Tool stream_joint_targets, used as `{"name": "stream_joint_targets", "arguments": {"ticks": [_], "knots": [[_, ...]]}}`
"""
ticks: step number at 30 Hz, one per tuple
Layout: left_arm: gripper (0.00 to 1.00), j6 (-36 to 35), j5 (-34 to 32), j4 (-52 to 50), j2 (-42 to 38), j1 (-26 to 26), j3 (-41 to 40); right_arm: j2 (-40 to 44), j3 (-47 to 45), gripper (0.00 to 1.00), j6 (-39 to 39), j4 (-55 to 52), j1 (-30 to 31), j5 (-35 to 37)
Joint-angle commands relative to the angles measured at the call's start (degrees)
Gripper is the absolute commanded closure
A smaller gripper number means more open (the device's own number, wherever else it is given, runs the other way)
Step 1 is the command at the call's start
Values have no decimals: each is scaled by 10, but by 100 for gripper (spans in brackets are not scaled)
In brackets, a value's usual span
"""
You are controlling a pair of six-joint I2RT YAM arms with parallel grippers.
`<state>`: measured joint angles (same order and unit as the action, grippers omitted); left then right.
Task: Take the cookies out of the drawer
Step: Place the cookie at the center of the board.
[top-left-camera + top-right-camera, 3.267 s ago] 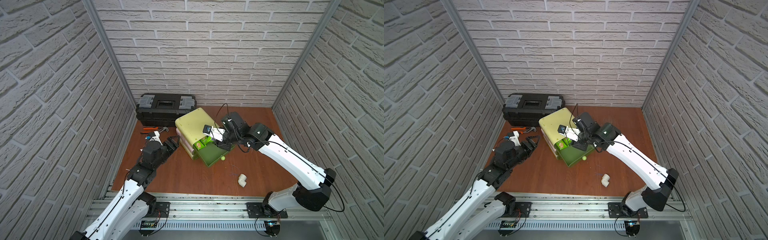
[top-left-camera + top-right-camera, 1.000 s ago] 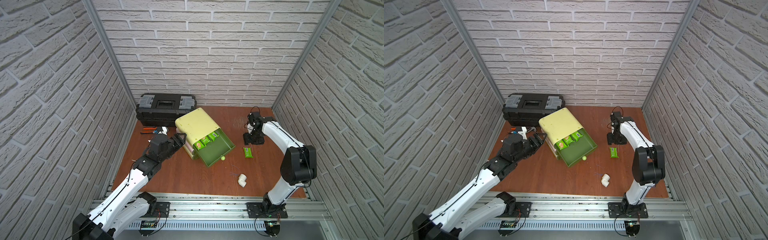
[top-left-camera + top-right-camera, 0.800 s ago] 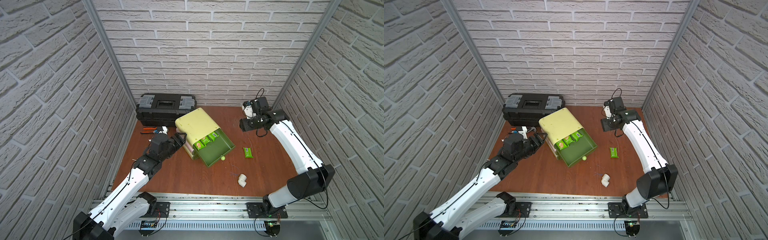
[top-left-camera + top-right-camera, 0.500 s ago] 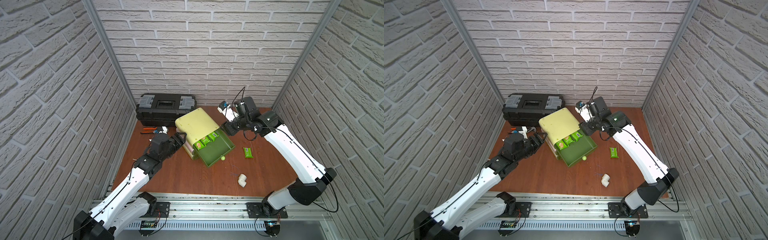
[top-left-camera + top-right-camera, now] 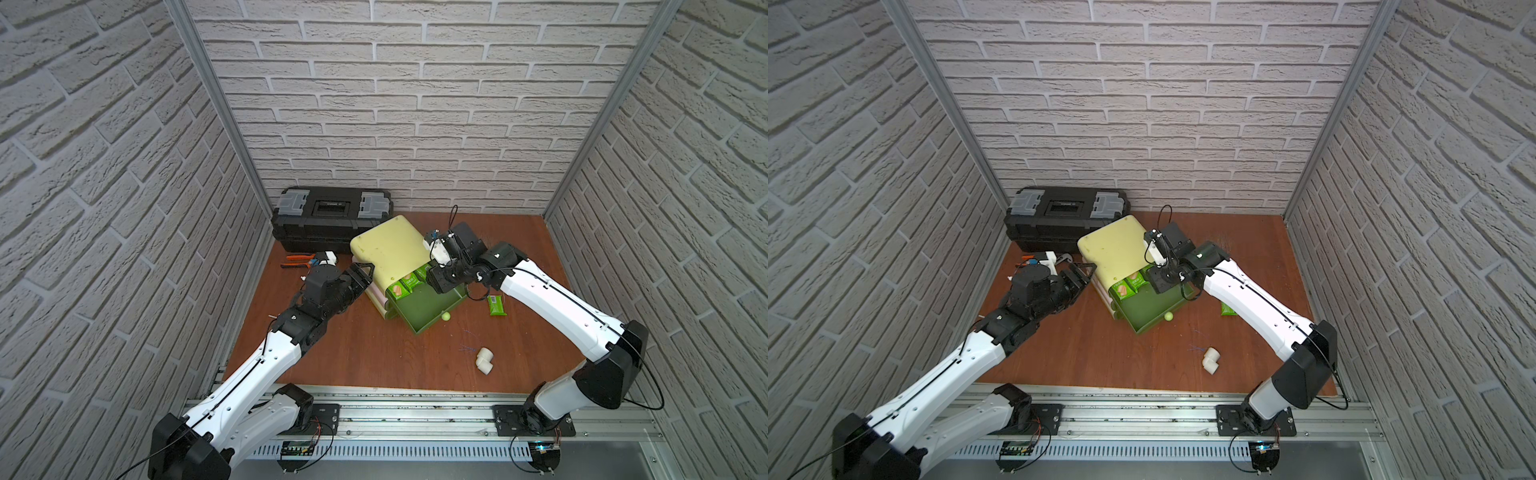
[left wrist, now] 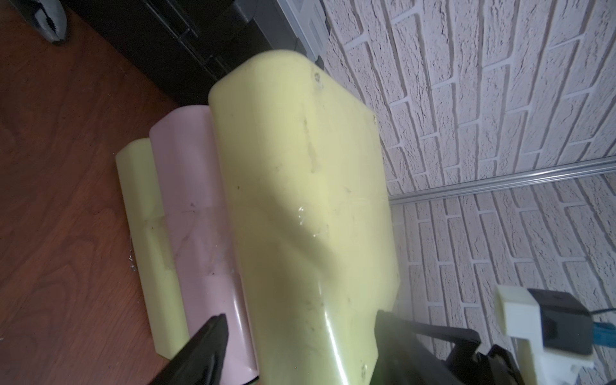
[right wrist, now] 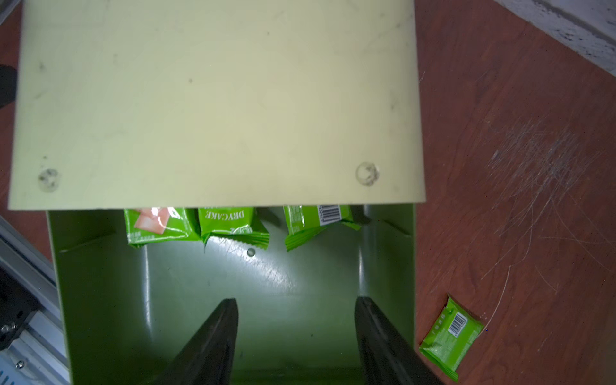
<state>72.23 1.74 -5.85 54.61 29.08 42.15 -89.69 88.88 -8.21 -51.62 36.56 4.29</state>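
Observation:
The green drawer (image 5: 422, 328) stands pulled out of the pale yellow cabinet (image 5: 386, 249). Three green cookies lie at its back edge, half under the cabinet top: one (image 7: 160, 226), a second (image 7: 233, 228) and a third (image 7: 315, 223). A further green cookie packet (image 5: 496, 306) lies on the table to the right of the drawer, also seen in the right wrist view (image 7: 450, 336). My right gripper (image 7: 296, 300) hangs open over the bare drawer floor, nothing between its fingers. My left gripper (image 6: 300, 315) is open, its jaws astride the cabinet's left top corner.
A black toolbox (image 5: 332, 216) stands against the back wall behind the cabinet. Orange-handled pliers (image 5: 297, 259) lie to its left front. A white pipe elbow (image 5: 484, 360) rests on the table near the front. Brick walls close in both sides.
My right arm has swung from the right of the table back over the open drawer. The green packet stays where it lay on the table. The left arm has hardly moved.

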Motion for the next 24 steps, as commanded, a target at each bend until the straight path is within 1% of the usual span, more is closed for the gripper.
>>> {"name": "stream_joint_targets", "arguments": {"ticks": [1, 6, 13, 24], "knots": [[25, 3, -9, 16, -2, 5, -2, -22, 12, 39, -1, 48, 0, 16], [26, 3, -8, 15, -2, 5, -2, -36, 8, 38, 19, 73, -1, 20], [26, 1, -8, 16, -2, 5, -2, -34, -29, 38, 59, 129, -3, 25], [26, 1, -11, 12, -12, 5, -7, -38, -66, 39, 74, 170, -12, 14]]}}
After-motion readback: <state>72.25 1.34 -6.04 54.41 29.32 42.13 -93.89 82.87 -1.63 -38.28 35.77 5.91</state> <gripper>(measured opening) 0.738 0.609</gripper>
